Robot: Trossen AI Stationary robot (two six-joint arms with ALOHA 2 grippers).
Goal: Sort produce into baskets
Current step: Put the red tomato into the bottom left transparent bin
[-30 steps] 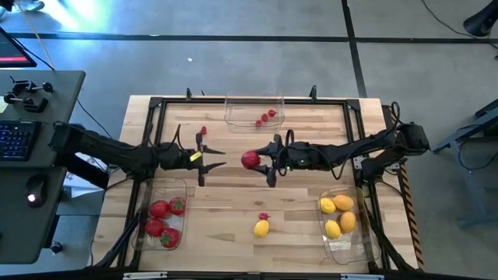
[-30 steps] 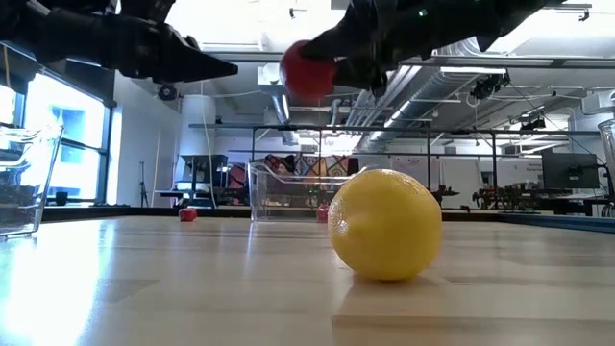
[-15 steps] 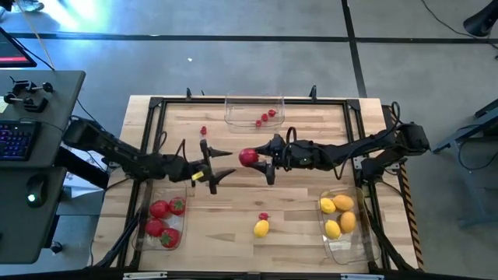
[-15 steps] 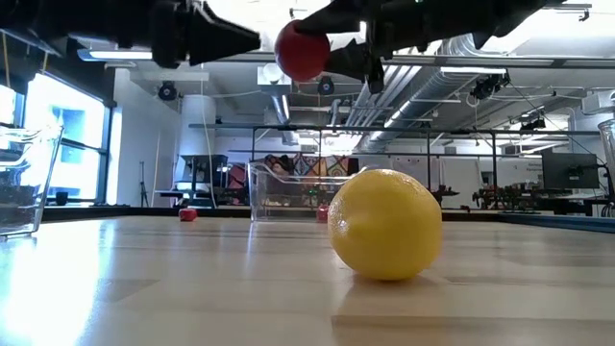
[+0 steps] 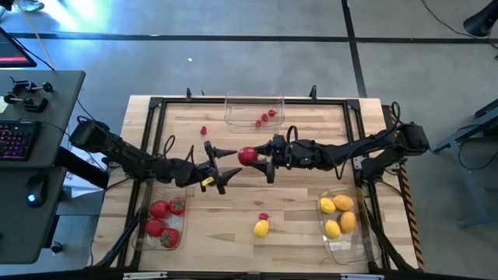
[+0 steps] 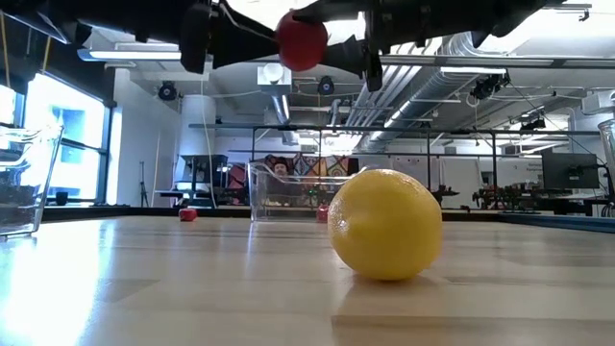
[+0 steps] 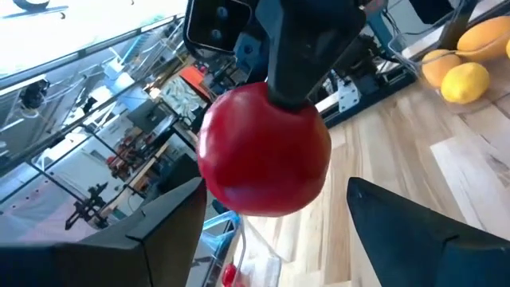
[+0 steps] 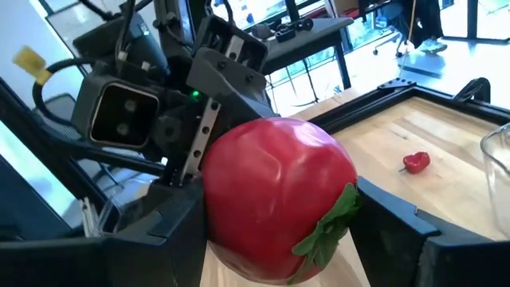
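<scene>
A red tomato point(image 5: 247, 156) hangs in the air over the middle of the table, with my right gripper point(image 5: 257, 159) shut on it. My left gripper point(image 5: 227, 168) is open and level with it, just to its left. In the left wrist view the tomato point(image 7: 263, 151) fills the gap ahead of the two fingers, which stand on either side of it and apart from it. Three clear baskets rest on the table: a near-left one with tomatoes point(image 5: 163, 222), a far one with berries point(image 5: 254, 109), and a near-right one with lemons point(image 5: 342, 222). My right gripper pinches the tomato's two opposite sides point(image 8: 227, 183) between its two fingers point(image 8: 398, 231). The fingers come level from the table's right. The tomato is lifted clear of the table, its green top point(image 8: 327, 227) turned sideways toward one finger.
A loose lemon point(image 5: 261, 228) and a small berry point(image 5: 264, 216) lie near the front middle. Another berry point(image 5: 204, 131) lies at the far left. A black metal frame point(image 5: 156, 105) borders the table.
My left gripper has moved toward the table's right, up to the tomato. It has rolled and opened wider. My right gripper has risen slightly and rolled a little with the tomato.
</scene>
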